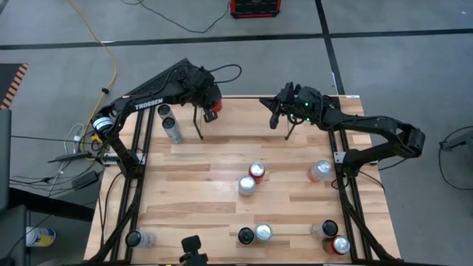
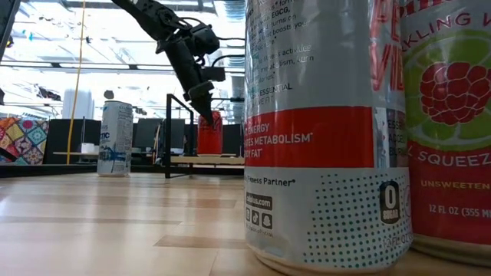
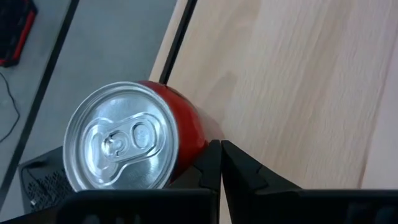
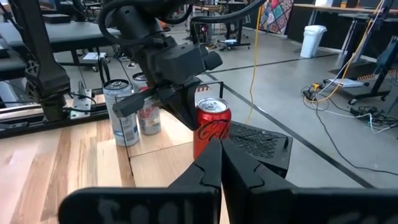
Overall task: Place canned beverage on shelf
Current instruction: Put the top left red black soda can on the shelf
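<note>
your left gripper is clenched empty, just beside the upright red can standing at the table's far edge — apparently on the shelf; right gripper likewise clenched, farther off.

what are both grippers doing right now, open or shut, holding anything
left gripper: shut, empty, beside the red can.
right gripper: shut, empty, at the table's far edge.

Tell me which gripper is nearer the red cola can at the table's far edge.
Left. The left gripper is shut right beside the red cola can; the right gripper sits farther off, also shut.
</note>
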You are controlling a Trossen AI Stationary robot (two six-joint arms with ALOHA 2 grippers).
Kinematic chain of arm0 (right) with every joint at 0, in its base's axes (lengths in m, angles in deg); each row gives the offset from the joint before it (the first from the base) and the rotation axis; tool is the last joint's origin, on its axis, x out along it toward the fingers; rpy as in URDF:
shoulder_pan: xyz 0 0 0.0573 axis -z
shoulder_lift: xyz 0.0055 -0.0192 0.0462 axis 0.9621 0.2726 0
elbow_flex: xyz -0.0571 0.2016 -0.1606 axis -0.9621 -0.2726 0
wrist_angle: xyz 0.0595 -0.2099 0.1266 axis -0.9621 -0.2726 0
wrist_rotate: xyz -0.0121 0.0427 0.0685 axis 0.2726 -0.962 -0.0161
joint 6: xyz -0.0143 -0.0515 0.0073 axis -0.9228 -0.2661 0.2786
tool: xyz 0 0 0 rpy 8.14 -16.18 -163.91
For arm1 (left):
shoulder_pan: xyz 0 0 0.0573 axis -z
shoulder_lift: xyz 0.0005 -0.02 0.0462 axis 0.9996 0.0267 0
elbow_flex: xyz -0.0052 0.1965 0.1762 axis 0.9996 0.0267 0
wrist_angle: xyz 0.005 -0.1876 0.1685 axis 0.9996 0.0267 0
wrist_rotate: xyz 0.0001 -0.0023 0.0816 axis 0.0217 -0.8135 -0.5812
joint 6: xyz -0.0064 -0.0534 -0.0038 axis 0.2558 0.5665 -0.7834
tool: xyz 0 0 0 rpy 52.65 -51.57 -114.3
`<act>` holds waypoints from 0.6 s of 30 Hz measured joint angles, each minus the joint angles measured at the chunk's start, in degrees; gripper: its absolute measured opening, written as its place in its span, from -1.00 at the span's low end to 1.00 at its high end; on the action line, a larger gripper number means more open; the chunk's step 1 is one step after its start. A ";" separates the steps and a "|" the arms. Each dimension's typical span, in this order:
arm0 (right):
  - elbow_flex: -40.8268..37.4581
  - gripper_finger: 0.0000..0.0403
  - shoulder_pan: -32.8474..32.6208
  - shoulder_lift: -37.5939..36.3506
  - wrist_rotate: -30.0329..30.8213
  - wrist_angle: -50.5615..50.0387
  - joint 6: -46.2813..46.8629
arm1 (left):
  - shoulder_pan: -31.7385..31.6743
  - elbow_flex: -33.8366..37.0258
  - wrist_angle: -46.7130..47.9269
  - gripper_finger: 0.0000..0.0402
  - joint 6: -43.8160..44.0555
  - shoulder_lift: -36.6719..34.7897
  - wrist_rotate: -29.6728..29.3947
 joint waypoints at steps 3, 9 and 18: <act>0.00 -0.88 0.01 0.00 0.00 -0.02 0.00 | 0.02 0.00 -0.01 -1.00 -0.13 0.00 -0.11; 0.02 -0.87 -0.16 0.00 0.00 -0.22 0.22 | -0.18 0.00 -0.95 -1.00 -0.15 0.00 -0.15; 0.02 -0.87 -1.28 0.02 0.00 -1.03 0.22 | -0.83 0.00 -1.18 -1.00 -0.35 0.02 -0.52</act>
